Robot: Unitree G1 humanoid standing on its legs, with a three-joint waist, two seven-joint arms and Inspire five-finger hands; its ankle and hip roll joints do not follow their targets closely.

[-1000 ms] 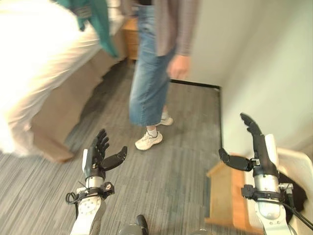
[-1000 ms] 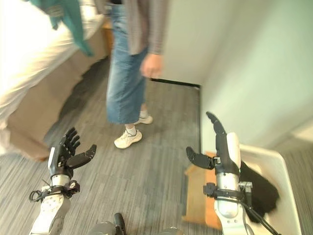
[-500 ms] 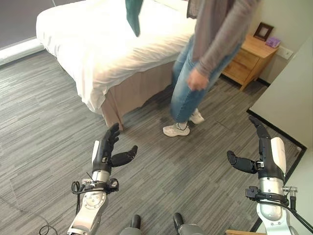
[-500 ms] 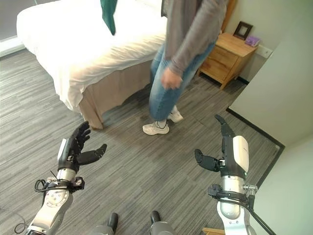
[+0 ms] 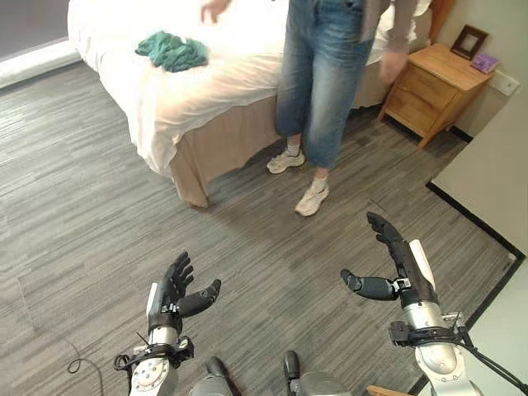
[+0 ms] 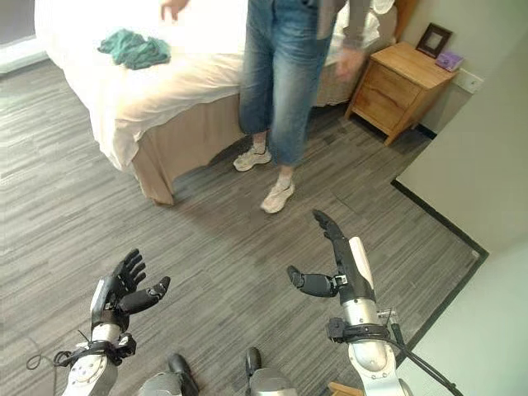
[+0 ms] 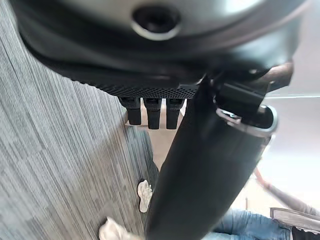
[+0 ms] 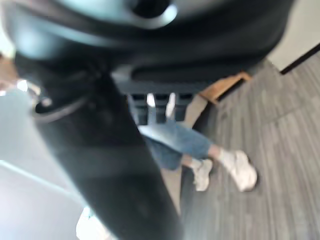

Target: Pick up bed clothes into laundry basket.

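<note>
my left hand is held up over the grey floor, fingers straight and spread, thumb out to the side, nothing in it. my right hand is the same: fingers stretched forward, thumb pointing inward, empty, above the floor and well apart from the left one.

ahead of both hands, between me and the bed, a person in jeans and white shoes stands on the floor just beside the bed's long side, one foot set nearer to me than the other. that person is in the way of a straight line from my right hand to the bed.

the bed has white sheets that hang over a tan base, and its near corner points toward my left hand. the teal clothes lie crumpled on top of the bed, near its left edge and back from the near corner, apart from the person and far from both my hands.

a wooden nightstand stands by the wall beyond the person, with a picture frame on its top. a light wall runs along my right.
</note>
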